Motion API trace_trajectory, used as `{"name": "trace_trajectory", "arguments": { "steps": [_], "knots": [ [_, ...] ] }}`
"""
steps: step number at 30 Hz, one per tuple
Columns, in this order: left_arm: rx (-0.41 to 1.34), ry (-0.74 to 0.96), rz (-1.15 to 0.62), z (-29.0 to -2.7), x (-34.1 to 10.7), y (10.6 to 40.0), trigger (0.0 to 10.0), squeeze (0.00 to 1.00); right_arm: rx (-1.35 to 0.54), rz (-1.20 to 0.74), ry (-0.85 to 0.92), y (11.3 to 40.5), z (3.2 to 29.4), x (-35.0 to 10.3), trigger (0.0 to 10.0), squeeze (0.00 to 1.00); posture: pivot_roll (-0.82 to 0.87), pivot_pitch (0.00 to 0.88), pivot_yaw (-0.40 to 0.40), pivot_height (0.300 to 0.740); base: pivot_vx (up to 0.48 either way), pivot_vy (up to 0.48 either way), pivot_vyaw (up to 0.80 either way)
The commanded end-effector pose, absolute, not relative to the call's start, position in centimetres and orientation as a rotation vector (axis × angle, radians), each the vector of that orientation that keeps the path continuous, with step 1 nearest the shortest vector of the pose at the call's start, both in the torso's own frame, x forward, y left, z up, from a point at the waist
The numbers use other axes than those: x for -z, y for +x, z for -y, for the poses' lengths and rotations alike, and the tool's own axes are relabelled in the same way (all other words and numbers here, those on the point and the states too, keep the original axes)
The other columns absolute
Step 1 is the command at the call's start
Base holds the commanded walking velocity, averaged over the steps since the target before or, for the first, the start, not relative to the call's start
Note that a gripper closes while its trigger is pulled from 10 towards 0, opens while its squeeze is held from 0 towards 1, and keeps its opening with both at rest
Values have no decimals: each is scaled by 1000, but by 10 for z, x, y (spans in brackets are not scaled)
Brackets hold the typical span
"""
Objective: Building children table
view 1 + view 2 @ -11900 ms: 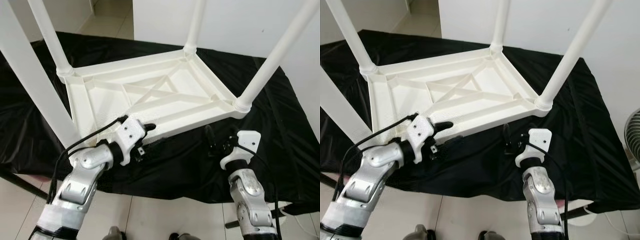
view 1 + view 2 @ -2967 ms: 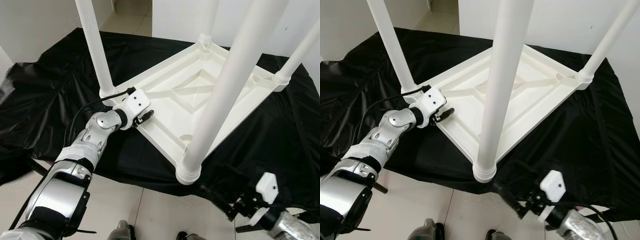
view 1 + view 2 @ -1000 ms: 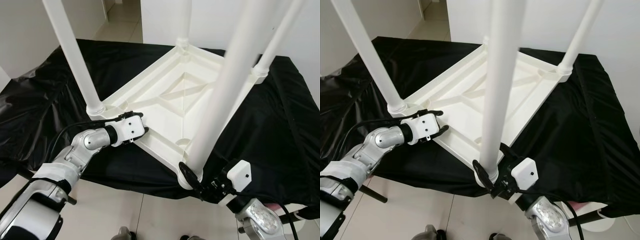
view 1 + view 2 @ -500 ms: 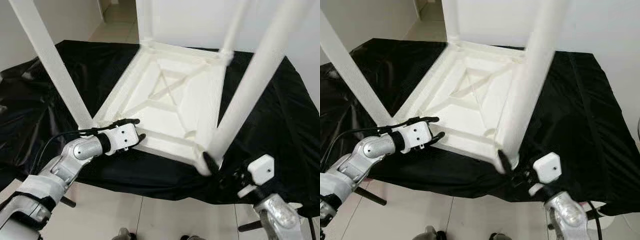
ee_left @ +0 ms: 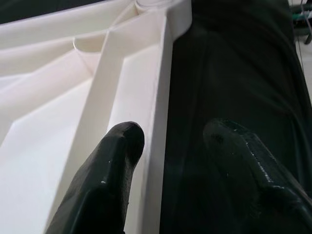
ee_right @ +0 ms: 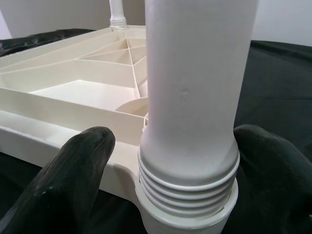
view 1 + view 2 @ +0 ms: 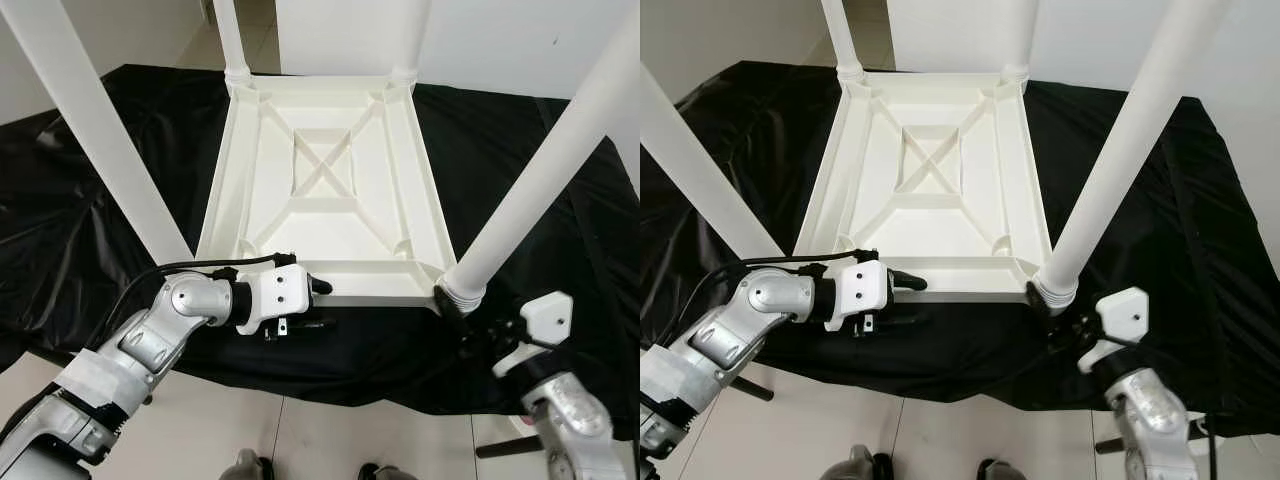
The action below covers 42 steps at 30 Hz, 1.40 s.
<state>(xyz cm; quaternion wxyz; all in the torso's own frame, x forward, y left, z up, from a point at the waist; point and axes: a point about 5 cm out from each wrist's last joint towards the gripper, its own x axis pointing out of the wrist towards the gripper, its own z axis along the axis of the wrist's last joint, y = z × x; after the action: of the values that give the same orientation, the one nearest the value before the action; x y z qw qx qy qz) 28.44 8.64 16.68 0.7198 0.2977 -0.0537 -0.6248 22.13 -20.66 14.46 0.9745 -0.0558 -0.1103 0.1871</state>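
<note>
One white plastic children's table (image 7: pixel 330 190) lies upside down on a black cloth (image 7: pixel 530 180), its ribbed underside facing up. Four white legs rise from its corners: two at the far corners, the far left leg (image 7: pixel 228 40) and the far right leg (image 7: pixel 410 40), and two at the near corners, the near left leg (image 7: pixel 95 130) and the near right leg (image 7: pixel 540 170). An X-shaped rib (image 7: pixel 325 165) crosses the centre of the underside.

The left hand (image 7: pixel 310 300) is at the near rim of the table top, its two black fingers straddling that rim: in the left wrist view one finger (image 5: pixel 109 180) lies inside against the white wall and the other over the black cloth, a narrow gap with the rim between them. The right hand (image 6: pixel 187 170) is at the threaded base of the near right leg, its two fingers set wide on either side of the leg's ribbed collar (image 6: pixel 187 175); whether they press on it cannot be told.

The cloth drapes over the support beneath, and pale floor tiles (image 7: pixel 320 440) show along the near edge. A white wall (image 7: pixel 520 40) stands behind.
</note>
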Motion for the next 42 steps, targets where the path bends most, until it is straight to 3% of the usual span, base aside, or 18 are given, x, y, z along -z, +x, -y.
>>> {"name": "trace_trajectory", "arguments": {
  "steps": [1, 16, 25, 42],
  "knots": [
    [1285, 612, 182, -86, -176, 288, 10000, 0, -419, 236, -99, 217, 199, -146, 10000, 0, 84, 150, 49, 740, 0, 0, 0],
    [1173, 394, 291, -79, -216, 295, 10000, 0, -437, 287, -74, 218, 197, -165, 10000, 0, 72, 141, 29, 740, 0, 0, 0],
    [1002, 273, 185, -75, -199, 300, 10000, 0, -462, 214, -61, 240, 196, -169, 10000, 0, 73, 117, -2, 740, 0, 0, 0],
    [886, 282, 47, -65, -171, 304, 10000, 0, -575, 198, -80, 263, 200, -176, 10000, 0, 89, 106, -28, 740, 0, 0, 0]
  ]
}}
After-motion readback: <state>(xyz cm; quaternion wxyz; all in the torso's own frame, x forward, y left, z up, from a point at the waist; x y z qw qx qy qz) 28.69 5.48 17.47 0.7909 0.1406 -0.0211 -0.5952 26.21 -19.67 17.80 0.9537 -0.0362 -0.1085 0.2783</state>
